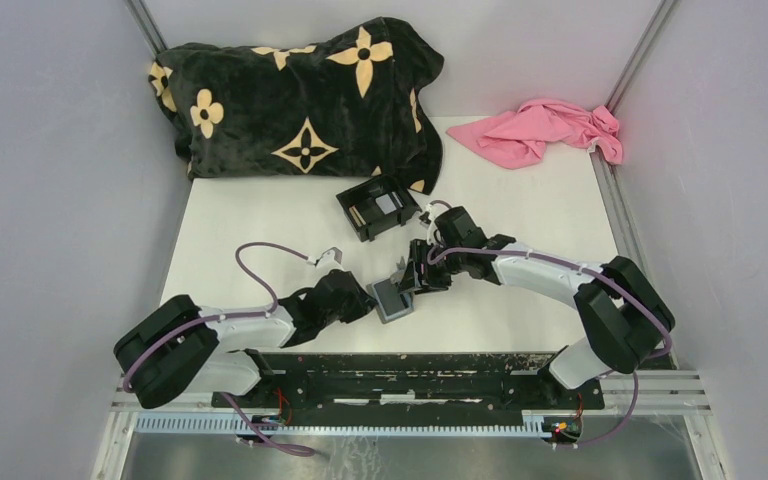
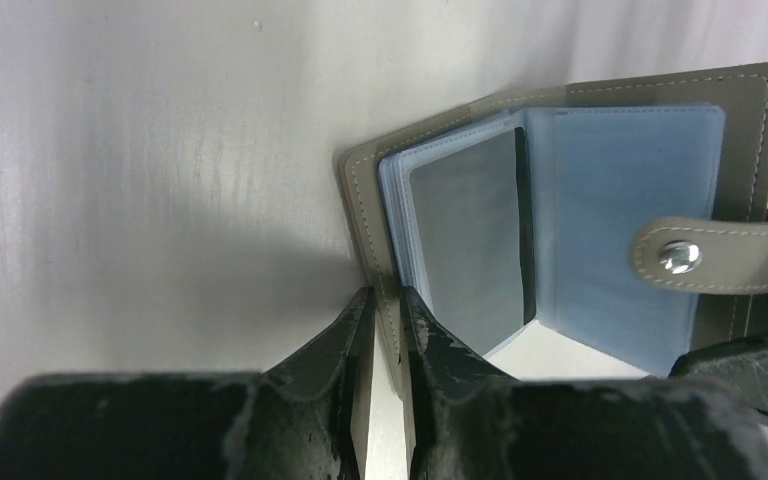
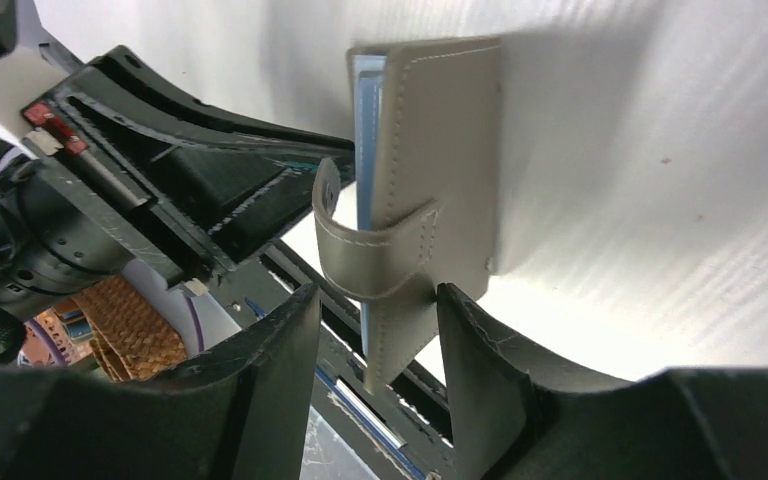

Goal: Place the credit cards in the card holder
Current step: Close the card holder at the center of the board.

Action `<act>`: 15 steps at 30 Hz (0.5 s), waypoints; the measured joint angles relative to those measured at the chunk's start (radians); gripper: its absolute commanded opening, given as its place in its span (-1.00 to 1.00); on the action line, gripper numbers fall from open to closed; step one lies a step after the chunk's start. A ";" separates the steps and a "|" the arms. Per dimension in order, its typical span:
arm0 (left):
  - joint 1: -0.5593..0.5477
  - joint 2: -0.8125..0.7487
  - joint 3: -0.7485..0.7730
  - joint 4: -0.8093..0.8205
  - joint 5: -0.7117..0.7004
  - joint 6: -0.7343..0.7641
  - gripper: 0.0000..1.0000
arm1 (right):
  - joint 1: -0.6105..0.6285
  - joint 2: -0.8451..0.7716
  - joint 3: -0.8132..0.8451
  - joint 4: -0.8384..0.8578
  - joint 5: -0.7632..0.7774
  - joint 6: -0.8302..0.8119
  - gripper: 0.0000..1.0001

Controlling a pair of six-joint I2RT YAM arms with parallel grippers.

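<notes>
Top external view showed you the white table (image 1: pixel 520 220) first, with the black flower-patterned blanket (image 1: pixel 300 95) heaped along its far edge and a pink cloth (image 1: pixel 545 130) at the far right corner; just in front of the blanket sat the black box (image 1: pixel 378 208), with a pale card (image 1: pixel 388 203) lying inside it; nearer your arms, between the two tools, was the grey card holder (image 1: pixel 394 298), well apart from the box. Your left tool (image 2: pixel 388 330) was clenched on the edge of one of the holder's covers, a finger on each face; the holder was open there, its blue plastic sleeves fanned out, and a dark card (image 2: pixel 465 240) sat in one sleeve. Your right tool (image 3: pixel 375 300) straddled the other cover and the clasp tab (image 3: pixel 360 250), jaws apart; whether they pressed on the cover you could not tell from any view. Smallest, the metal snap (image 2: pixel 680 257) on the tab was unfastened.
</notes>
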 measured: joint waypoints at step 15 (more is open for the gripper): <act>0.000 0.029 0.011 0.027 0.024 0.000 -0.59 | 0.073 0.113 0.074 0.004 -0.015 0.003 0.05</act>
